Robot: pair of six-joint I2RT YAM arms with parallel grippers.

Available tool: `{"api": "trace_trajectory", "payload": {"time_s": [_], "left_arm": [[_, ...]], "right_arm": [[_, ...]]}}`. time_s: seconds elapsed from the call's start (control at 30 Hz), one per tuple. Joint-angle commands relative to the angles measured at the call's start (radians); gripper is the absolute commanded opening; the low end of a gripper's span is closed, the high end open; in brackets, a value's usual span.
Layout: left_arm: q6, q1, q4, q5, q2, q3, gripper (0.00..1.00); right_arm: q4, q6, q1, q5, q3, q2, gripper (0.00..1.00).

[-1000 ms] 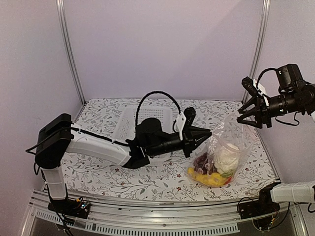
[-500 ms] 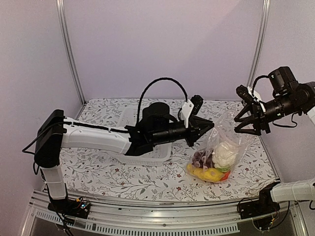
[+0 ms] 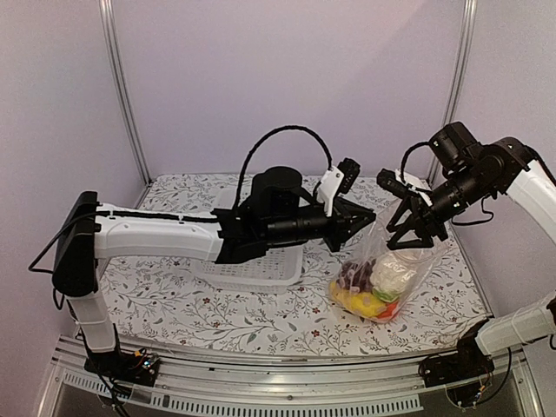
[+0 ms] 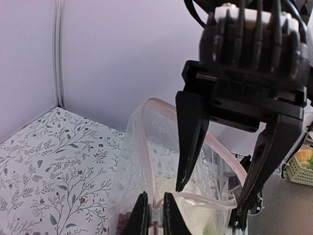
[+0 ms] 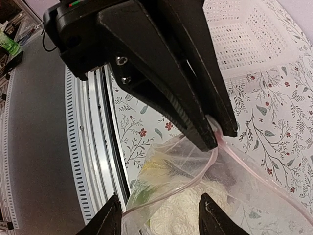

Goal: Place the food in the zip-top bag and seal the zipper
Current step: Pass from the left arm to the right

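From above, the zip-top bag (image 3: 388, 261) stands on the right half of the flower-printed desk (image 3: 174, 300), well in from the near rail and with bare cloth all round it. Its clear, crinkly film bulges over the food: a knobbly white cauliflower (image 3: 393, 274), a dark grape bunch (image 3: 354, 277) and yellow pieces (image 3: 359, 303) at the bottom. The left hand (image 3: 372, 219) reaches in level from the left and meets the bag's top edge. The right hand (image 3: 415, 236) hangs over the mouth from the right, fingers spread. A white lattice basket (image 3: 252, 271) sits behind the left arm, just beside the bag.

The left wrist view shows the left hand (image 4: 155, 215) with its fingers pressed together on the zipper (image 4: 148, 147), a thin pinkish strip that loops round the open mouth. The right hand (image 4: 210, 205) points down, jaws apart; one black finger dips toward the opening and the other stands outside the far rim.

From the right wrist, the right hand (image 5: 161, 215) is wide apart, and the zipper (image 5: 244, 162) curves across the gap between its fingers; I cannot tell whether they touch it. The left hand (image 5: 217, 133) clamps the strip at its tapered tip. The pale cauliflower (image 5: 186, 210) shows through the mouth, and the basket (image 5: 249, 39) lies beyond.
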Motion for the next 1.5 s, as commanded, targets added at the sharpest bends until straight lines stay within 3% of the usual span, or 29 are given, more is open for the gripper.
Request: {"api": "trace_trajectory", "payload": {"time_s": [0.0,0.13,0.33,0.6,0.77,1.03,1.1,1.2,1.27,1.47], "left_arm": [[-0.016,0.013,-0.050,-0.025,-0.053,0.020,0.04],[-0.033,0.013,-0.040,-0.037,-0.071,0.002,0.03],[-0.024,0.014,-0.084,-0.062,-0.069,0.011,0.03],[-0.043,0.017,-0.111,-0.109,-0.069,0.022,0.02],[-0.052,0.018,-0.115,-0.094,-0.078,0.032,0.02],[-0.048,0.018,-0.077,-0.057,-0.119,-0.020,0.05],[-0.042,0.020,-0.057,-0.059,-0.133,-0.055,0.11],[-0.021,0.019,0.002,-0.047,-0.164,-0.125,0.42],[-0.010,0.020,0.104,-0.045,-0.189,-0.217,0.53],[0.033,0.039,0.217,0.022,-0.160,-0.291,0.54]], "right_arm": [[0.032,0.042,0.025,0.025,0.040,0.042,0.53],[0.059,0.075,0.027,0.057,0.045,0.076,0.52],[-0.007,0.042,0.032,-0.035,0.138,0.080,0.58],[0.053,0.065,0.052,0.029,0.080,0.090,0.63],[0.115,0.101,0.052,0.162,0.054,0.098,0.49],[0.150,0.118,0.054,0.168,0.073,0.100,0.15],[0.158,0.120,0.060,0.170,0.072,0.100,0.05],[0.168,0.123,0.064,0.166,0.075,0.098,0.01],[0.166,0.119,0.065,0.147,0.082,0.089,0.00],[0.110,0.081,0.066,-0.001,0.096,0.067,0.00]]}}
